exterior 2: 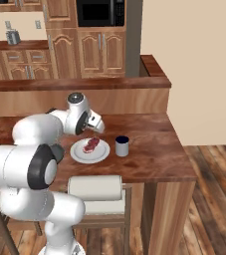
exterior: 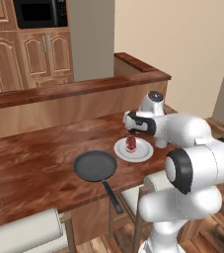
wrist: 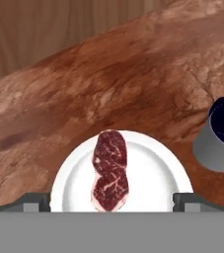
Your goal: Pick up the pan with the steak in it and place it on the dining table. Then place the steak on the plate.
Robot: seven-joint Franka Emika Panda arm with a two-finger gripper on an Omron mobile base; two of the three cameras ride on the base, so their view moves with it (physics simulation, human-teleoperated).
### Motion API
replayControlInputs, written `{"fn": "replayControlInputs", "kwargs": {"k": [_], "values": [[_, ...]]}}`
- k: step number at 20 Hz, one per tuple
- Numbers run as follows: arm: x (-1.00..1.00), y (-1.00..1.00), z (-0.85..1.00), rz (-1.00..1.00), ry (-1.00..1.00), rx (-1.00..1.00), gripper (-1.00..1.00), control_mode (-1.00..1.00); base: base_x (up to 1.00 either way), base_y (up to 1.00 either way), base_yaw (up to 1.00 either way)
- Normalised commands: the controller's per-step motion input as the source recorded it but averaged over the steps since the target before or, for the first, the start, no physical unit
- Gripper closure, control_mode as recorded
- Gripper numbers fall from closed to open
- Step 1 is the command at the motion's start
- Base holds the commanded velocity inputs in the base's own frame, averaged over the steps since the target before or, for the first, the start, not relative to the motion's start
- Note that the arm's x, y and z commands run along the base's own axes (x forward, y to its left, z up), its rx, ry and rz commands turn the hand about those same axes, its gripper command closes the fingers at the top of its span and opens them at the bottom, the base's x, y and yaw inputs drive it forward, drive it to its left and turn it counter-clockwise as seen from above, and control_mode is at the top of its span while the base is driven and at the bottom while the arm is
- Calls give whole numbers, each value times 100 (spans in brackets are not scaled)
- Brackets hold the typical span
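Two task items, pan and steak: we see both set down on the dining table (exterior: 29, 163), so we judge the task nearly complete.
Pan: the pan (exterior: 95, 166) sits furthest left in the left base view, flat on the wood near the front edge and empty. Its round bowl lies toward the table's middle and its long thin handle points out over the front edge, angling toward our base.
Plate: the plate (exterior: 133, 149) lies just to the right of the pan, close but not touching. It rests flat on the table.
Steak: the steak (wrist: 110, 170) lies on the plate, roughly centred. In the hand view its long axis runs from the bottom of the picture toward the top, straight away from our hand, with the narrower end farther off.
Cup: a small light grey cup (exterior 2: 122, 146) stands upright on the table just to the right of the plate in the right base view, apart from its rim.
Gripper: our gripper (wrist: 111, 200) hovers directly above the plate with its two fingers (wrist: 33, 200) spread wide on either side of the steak, holding nothing.
Step in hand: we judge this to be the release and retreat.
Doing it well: we should keep the fingers wide and lift straight up and away from the meat, so neither tip drags the steak, tips the plate, or brushes the cup.
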Motion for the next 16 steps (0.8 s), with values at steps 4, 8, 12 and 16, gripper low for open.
{"fn": "replayControlInputs", "kwargs": {"k": [4,8,12,16], "values": [[-91,-19,22,2,-31,1,-100,-100,0,0,0],[-72,-13,24,0,-44,3,-100,-100,0,0,0],[-62,-8,13,0,-50,4,-100,-100,0,0,0],[-31,-2,0,1,-12,1,-100,-100,0,0,0]]}}
